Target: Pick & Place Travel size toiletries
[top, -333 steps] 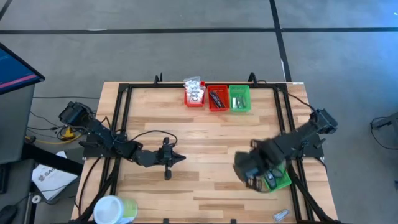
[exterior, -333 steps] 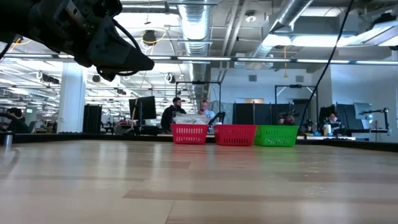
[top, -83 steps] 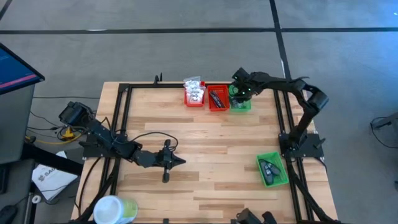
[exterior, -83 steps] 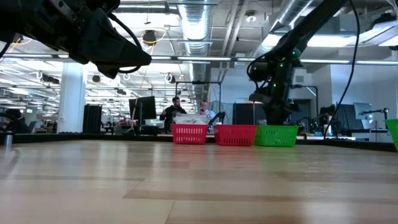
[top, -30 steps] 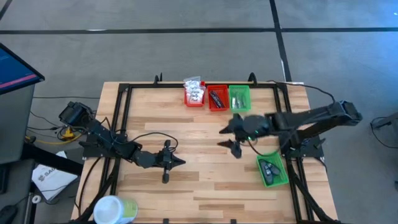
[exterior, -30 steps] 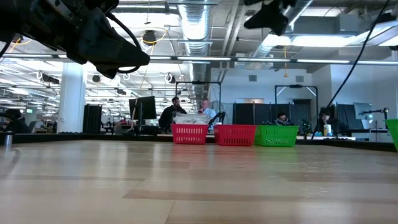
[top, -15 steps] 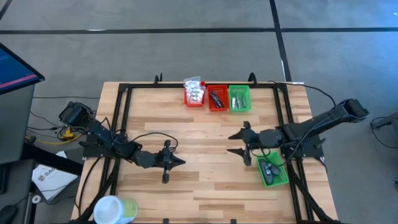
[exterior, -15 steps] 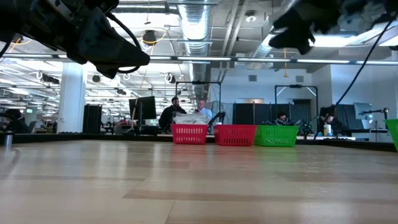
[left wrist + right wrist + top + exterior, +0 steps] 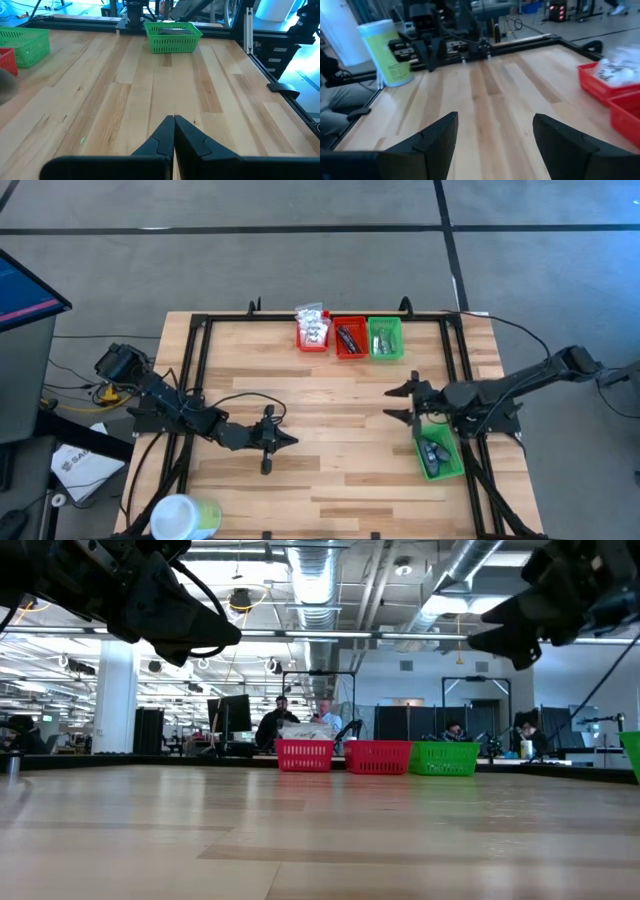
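The travel size toiletries lie in bins. At the far edge, white packets fill a red bin (image 9: 313, 330), dark sticks lie in a second red bin (image 9: 349, 338), and silvery sachets lie in a green bin (image 9: 385, 338). Dark ovals sit in another green bin (image 9: 437, 452) near the right edge. My right gripper (image 9: 398, 402) hovers open and empty above the table, just left of that bin's far end; its fingers (image 9: 440, 140) stand wide apart. My left gripper (image 9: 272, 440) rests shut over the table's left-middle, touching nothing.
A big white-and-green tub (image 9: 183, 516) stands at the near left corner. A black frame rail (image 9: 455, 370) borders the tabletop. Bare wood lies between the two arms. People sit at desks in the room beyond the far bins (image 9: 303, 755).
My right gripper has gone toward the far bins and come lower, ending beside the green bin near the right edge. It has opened wider and is empty.
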